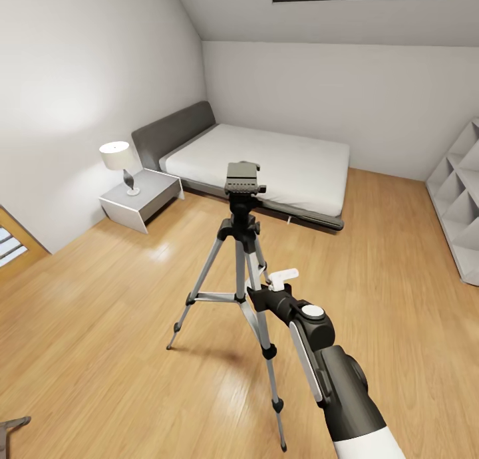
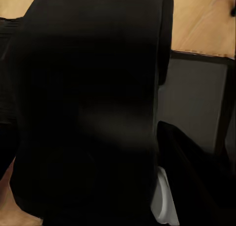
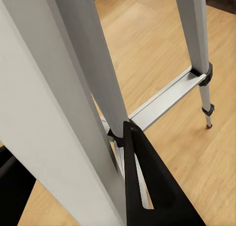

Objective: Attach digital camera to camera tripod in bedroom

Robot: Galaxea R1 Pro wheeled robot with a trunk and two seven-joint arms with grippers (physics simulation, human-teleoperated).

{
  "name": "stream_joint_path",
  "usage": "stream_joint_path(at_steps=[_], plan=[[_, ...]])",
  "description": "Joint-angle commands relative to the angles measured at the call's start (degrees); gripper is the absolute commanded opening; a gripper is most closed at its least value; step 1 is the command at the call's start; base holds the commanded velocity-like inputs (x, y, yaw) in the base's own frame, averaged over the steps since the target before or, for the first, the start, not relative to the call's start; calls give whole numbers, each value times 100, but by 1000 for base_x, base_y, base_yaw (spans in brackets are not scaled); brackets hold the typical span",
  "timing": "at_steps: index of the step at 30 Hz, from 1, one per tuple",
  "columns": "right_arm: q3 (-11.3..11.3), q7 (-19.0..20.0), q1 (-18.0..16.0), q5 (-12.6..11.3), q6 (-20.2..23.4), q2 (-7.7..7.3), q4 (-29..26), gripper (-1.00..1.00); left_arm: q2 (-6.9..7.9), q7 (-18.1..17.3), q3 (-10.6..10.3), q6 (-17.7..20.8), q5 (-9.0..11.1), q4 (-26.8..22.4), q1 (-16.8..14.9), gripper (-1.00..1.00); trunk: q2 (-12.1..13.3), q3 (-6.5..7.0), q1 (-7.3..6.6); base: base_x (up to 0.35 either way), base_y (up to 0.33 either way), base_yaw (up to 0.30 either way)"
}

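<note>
**Tripod in Bedroom, Camera Not Yet Mounted**

Bedroom floor [image 1: 100, 326] is light wood; a grey bed [image 1: 266, 163] with a white mattress stands against the far wall under the sloped ceiling, a nightstand [image 1: 143, 199] with a lamp [image 1: 120, 163] beside it.

The tripod [image 1: 241, 259] stands upright on the floor, legs spread, between the robot and the bed. Its head plate [image 1: 242, 178] is bare.

The right arm reaches to the tripod's upper legs. The right gripper [image 1: 278, 283] lies against a silver leg [image 3: 93, 73], one dark finger [image 3: 147, 186] beside it; whether it is clamped or wide cannot be told.

The left wrist view is blocked by a dark close surface, so the left gripper's state cannot be told.

No camera is identifiable. Judged status: mounting is not done; the camera must be brought to the head plate and seated.
</note>
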Motion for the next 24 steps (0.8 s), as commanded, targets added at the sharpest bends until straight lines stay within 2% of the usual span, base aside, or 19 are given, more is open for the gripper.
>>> stream_joint_path(at_steps=[1, 5, 6, 8, 9, 12, 13, 20, 21, 24], plan=[[-11, 34, -1, 92, 26, 2, 2, -100, 46, 32, -36, 83, 44, -151, -1, -100, -8, -10, 3, 0, 0, 0], [-16, 35, -1, 91, 27, 2, 2, -100, 224, 339, -34, 686, 46, -950, -1, -100, -8, -10, 3, 0, 0, 0], [-13, 36, -1, 91, 28, 2, 2, -100, 284, 489, -31, 969, 47, -1301, -1, -100, -8, -10, 3, 0, 0, 0], [-12, 39, -1, 91, 26, 2, 2, -100, 343, 651, -29, 1237, 47, -1655, -1, -100, -8, -10, 3, 0, 0, 0], [-11, 40, -1, 91, 25, 2, 2, -100, 401, 819, -27, 1476, 46, -2003, -1, -100, -8, -10, 3, 0, 0, 0], [-8, 41, -1, 90, 27, 2, 2, -100, 476, 1066, -23, 1781, 45, -2491, -1, -100, -8, -10, 3, 0, 0, 0], [-4, 42, -1, 90, 25, 2, -2, -100, 512, 1223, -20, 1958, 45, -2789, -1, -100, -8, -10, 3, 0, 0, 0], [16, 43, -1, 92, 25, 2, -21, -100, 623, 1991, 11, 2423, 44, -3820, -1, -100, -8, -10, 3, 0, 0, 0], [20, 43, -1, 92, 26, 2, -22, -100, 639, 2080, 42, 2445, 44, -3893, -1, -100, -8, -10, 3, 0, 0, 0], [29, 43, -1, 91, 27, 2, -24, -100, 689, 2324, 318, 2505, 44, -4093, -17, -100, -8, -10, 3, 0, 0, 0]])
